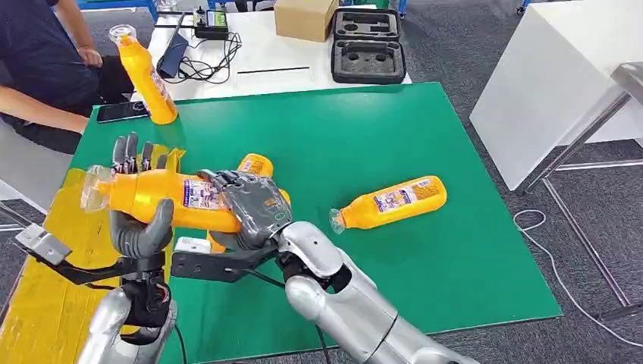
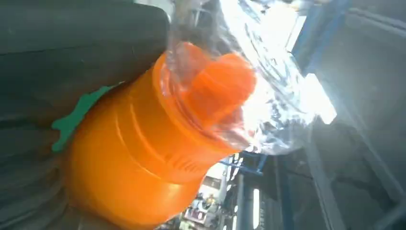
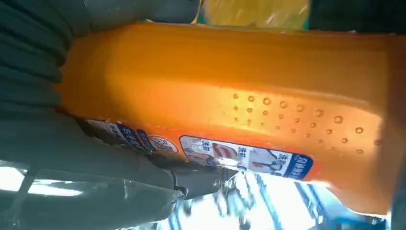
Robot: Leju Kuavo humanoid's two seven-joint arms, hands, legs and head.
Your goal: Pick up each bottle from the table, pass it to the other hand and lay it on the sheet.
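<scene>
- Four orange bottles: one held above the green mat (image 1: 425,250) (image 1: 163,199), one under it (image 1: 255,164), one lying on the mat (image 1: 390,202), one upright at its far corner (image 1: 145,73).
- One yellow sheet (image 1: 45,303) on the left part of the mat.
- One phone (image 1: 121,111).
- One cardboard box (image 1: 303,18).
- One black case (image 1: 368,45).

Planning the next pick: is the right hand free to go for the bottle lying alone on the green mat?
Probably not yet. The right hand grips the bottle that the open left hand is around but does not yet hold. The path to the lying bottle looks open.
</scene>
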